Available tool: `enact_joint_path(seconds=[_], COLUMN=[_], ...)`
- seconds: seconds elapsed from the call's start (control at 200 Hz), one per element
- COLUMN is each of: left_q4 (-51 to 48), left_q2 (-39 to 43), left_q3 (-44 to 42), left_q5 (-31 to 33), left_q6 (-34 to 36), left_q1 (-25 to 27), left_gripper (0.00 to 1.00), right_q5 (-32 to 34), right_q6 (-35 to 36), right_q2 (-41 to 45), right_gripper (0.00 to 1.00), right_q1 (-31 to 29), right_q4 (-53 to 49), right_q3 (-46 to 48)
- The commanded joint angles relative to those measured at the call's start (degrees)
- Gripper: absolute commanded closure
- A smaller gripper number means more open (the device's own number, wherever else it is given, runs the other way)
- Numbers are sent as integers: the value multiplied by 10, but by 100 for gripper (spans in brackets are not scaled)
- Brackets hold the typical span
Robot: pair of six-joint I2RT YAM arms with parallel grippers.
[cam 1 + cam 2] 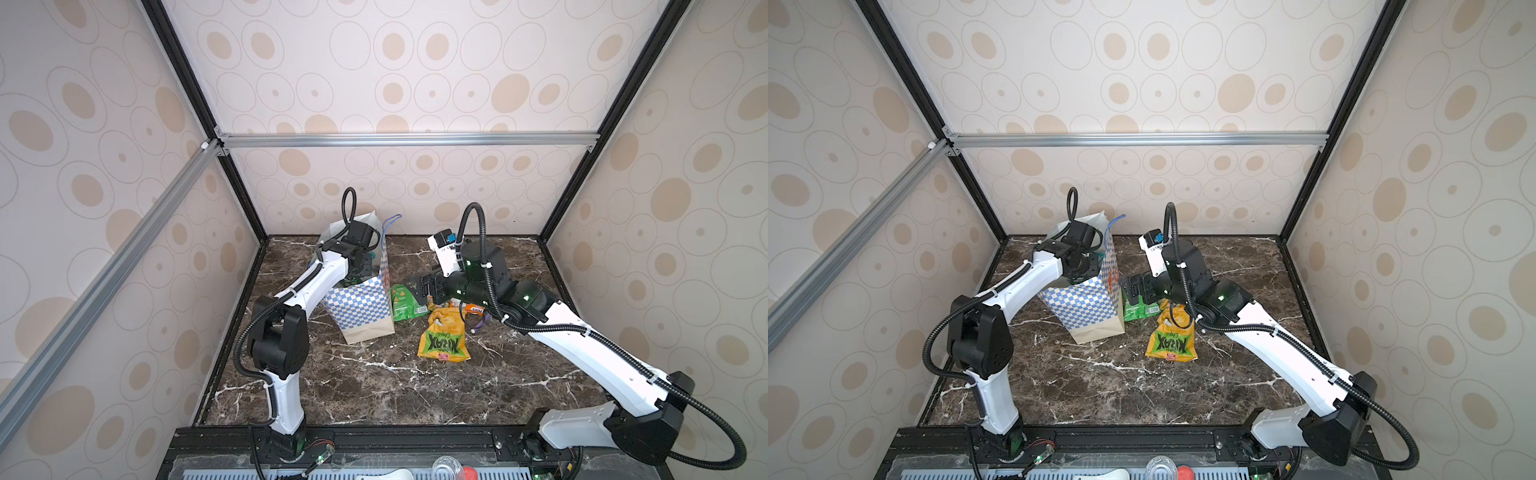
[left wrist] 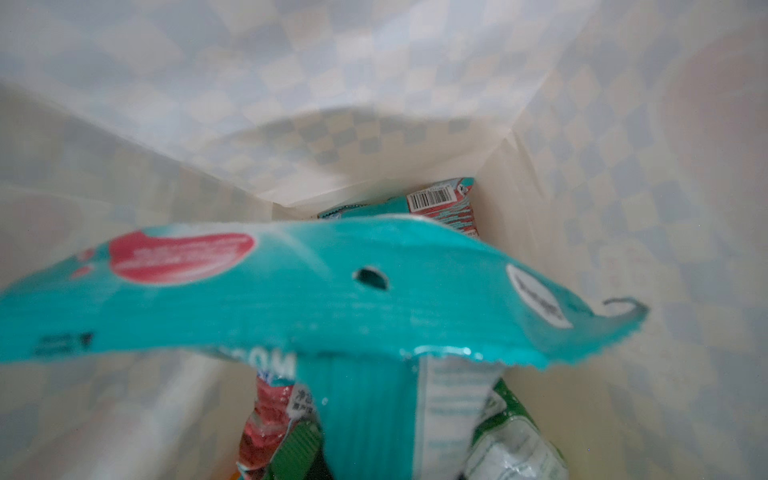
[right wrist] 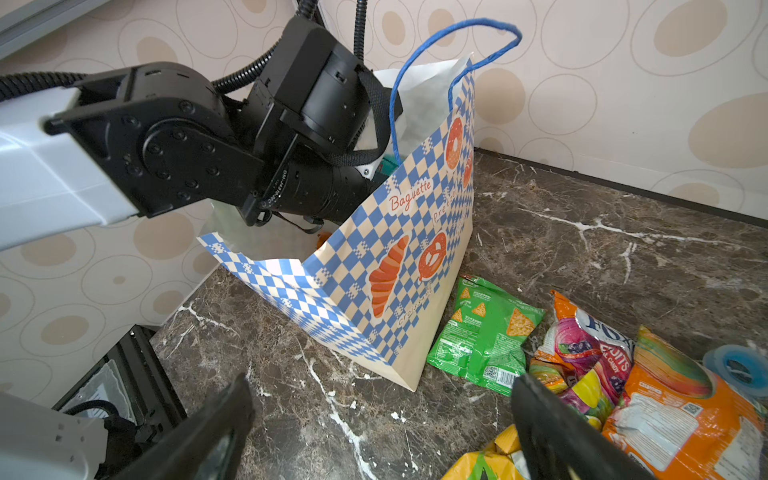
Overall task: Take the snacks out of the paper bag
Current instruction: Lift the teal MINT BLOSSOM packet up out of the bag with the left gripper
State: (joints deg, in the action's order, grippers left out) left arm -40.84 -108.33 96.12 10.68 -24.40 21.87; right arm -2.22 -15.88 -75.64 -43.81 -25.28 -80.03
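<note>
The checkered paper bag (image 1: 361, 307) (image 1: 1084, 303) (image 3: 386, 266) stands upright on the table. My left wrist (image 1: 353, 247) reaches down into its mouth, and the fingers are hidden behind a teal snack packet (image 2: 332, 291) that rises from the jaws right up to the camera. Below it in the bag lie another teal and red packet (image 2: 440, 203) and a green one (image 2: 511, 436). My right gripper (image 3: 380, 432) (image 1: 415, 286) hangs open and empty beside the bag. Outside lie a green packet (image 1: 405, 301) (image 3: 482, 336), a yellow one (image 1: 442, 336) and an orange one (image 3: 681, 407).
A fruit candy packet (image 3: 582, 353) lies between the green and orange ones. A small blue tape roll (image 3: 739, 365) and a purple pen (image 1: 482, 322) sit by the pile. Patterned walls close in the marble table (image 1: 395, 386) on three sides.
</note>
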Motion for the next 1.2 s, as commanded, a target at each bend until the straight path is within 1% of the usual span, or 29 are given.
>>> enact_joint_path(seconds=[0.0,0.09,0.315,0.66,0.855,1.035,1.195], left_q4=[-20,-19,2,-5,15,1,11], left_q2=[47,56,73,80,95,96,107], left_q3=[43,53,68,98,112,128,136], left_q5=[28,22,-20,-24,-65,-32,-44], left_q6=[13,19,22,25,14,19,20], left_q1=[1,1,1,1,1,1,2], left_gripper=[100,100,100,100,100,100,100], right_q5=[-9,-12,-15,-11,-12,-13,-11], right_q6=[9,8,8,7,5,6,6], right_q2=[-3,-3,-1,3,2,3,4], right_gripper=[0,0,0,0,0,0,0], right_q1=[-4,-4,-4,-4,-4,-4,-4], right_q4=[5,7,9,12,14,15,16], right_q3=[-11,-10,-5,-1,0,2,2])
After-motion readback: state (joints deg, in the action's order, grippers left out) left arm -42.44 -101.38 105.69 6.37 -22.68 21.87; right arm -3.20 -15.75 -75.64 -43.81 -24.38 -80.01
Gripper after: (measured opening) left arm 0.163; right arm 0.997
